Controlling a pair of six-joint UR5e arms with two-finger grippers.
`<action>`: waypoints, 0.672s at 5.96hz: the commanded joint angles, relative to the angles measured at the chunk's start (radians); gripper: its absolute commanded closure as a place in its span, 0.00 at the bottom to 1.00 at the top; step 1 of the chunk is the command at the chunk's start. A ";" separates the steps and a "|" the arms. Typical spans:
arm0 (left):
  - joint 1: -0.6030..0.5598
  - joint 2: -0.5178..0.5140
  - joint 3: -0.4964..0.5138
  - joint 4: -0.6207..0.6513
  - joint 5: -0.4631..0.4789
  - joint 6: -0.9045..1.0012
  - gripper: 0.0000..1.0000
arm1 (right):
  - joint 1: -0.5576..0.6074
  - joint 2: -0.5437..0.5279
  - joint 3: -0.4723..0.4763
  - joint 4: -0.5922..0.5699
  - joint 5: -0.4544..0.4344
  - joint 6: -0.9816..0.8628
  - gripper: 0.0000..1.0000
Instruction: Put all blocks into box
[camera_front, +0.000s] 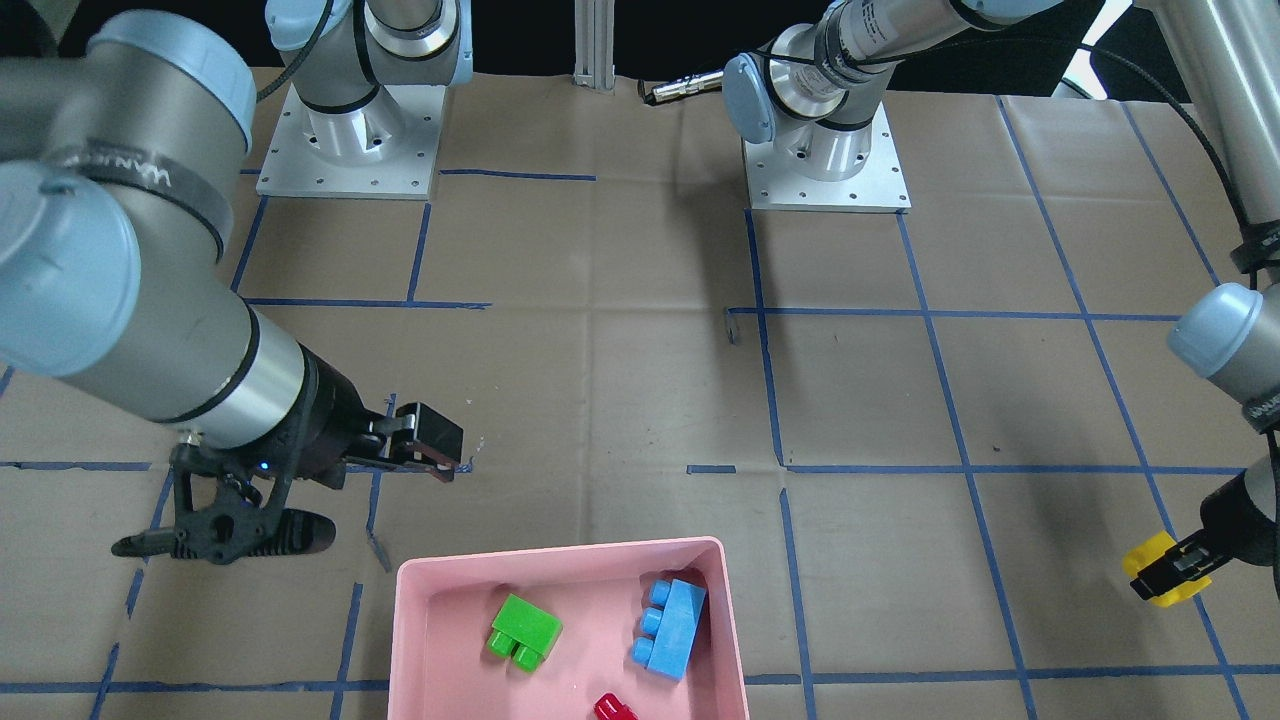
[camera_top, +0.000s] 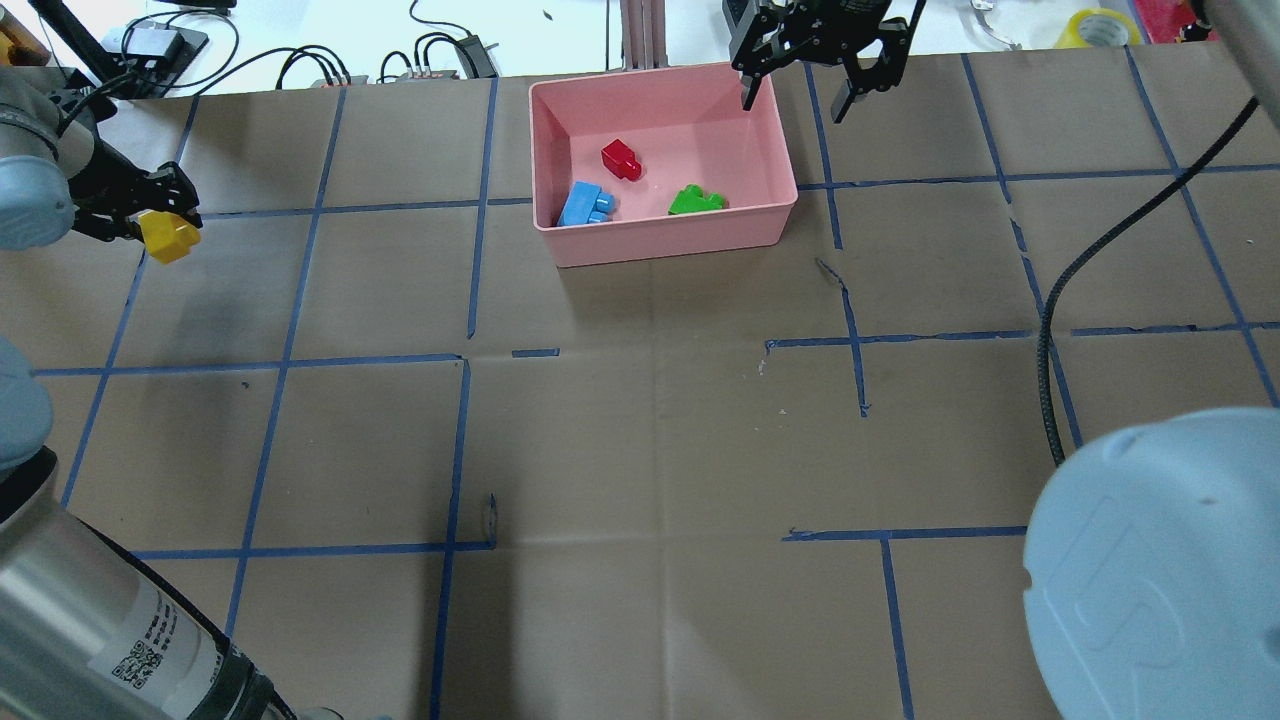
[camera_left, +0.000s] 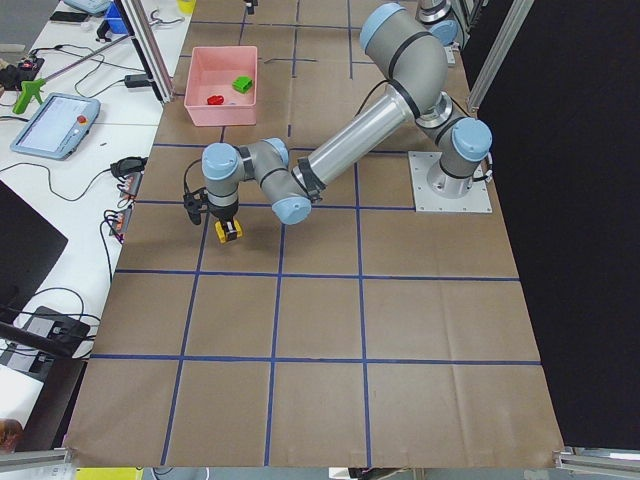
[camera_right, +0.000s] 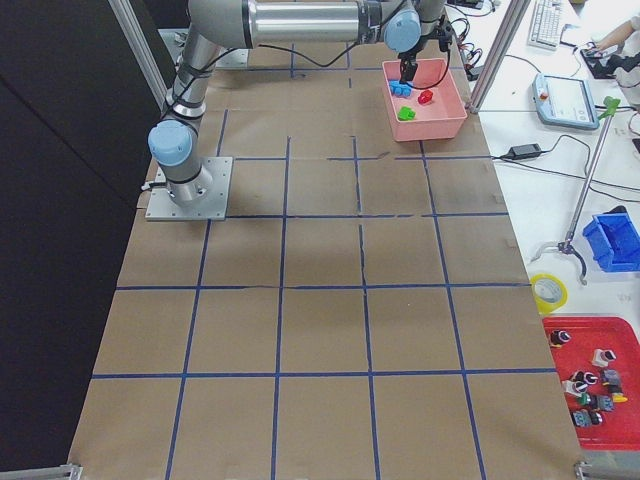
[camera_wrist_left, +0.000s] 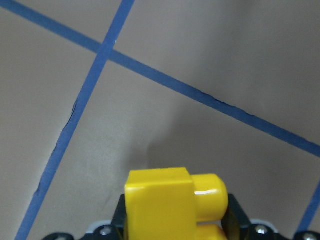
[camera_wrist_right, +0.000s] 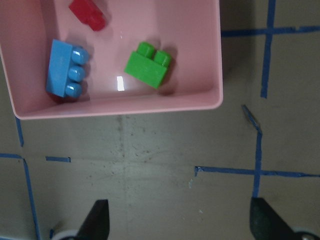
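Overhead exterior shows the pink box (camera_top: 668, 243) holding three blocks, each apart from the others: the red block (camera_top: 620, 159), the light blue block (camera_top: 585, 204) and the green block (camera_top: 696, 201). The yellow block (camera_top: 168, 238) is well apart from the box at the tabletop's (camera_top: 650, 430) left side, clamped in the left hand (camera_top: 160, 222). The right hand (camera_top: 797, 98) hangs at the box's far right corner, its fingers spread wide and empty. The front-facing view cuts off most of the red block, which the right wrist view shows whole.

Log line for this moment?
left gripper: holds yellow block | right gripper: open | box: green block, blue block, red block
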 joint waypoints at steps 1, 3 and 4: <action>-0.081 0.068 0.156 -0.274 -0.047 0.030 0.72 | 0.002 -0.144 0.053 0.135 -0.102 -0.007 0.00; -0.298 0.065 0.380 -0.539 -0.040 -0.046 0.73 | 0.002 -0.345 0.362 0.100 -0.113 -0.006 0.00; -0.401 0.052 0.405 -0.547 -0.054 -0.192 0.73 | 0.002 -0.408 0.426 0.076 -0.150 0.002 0.00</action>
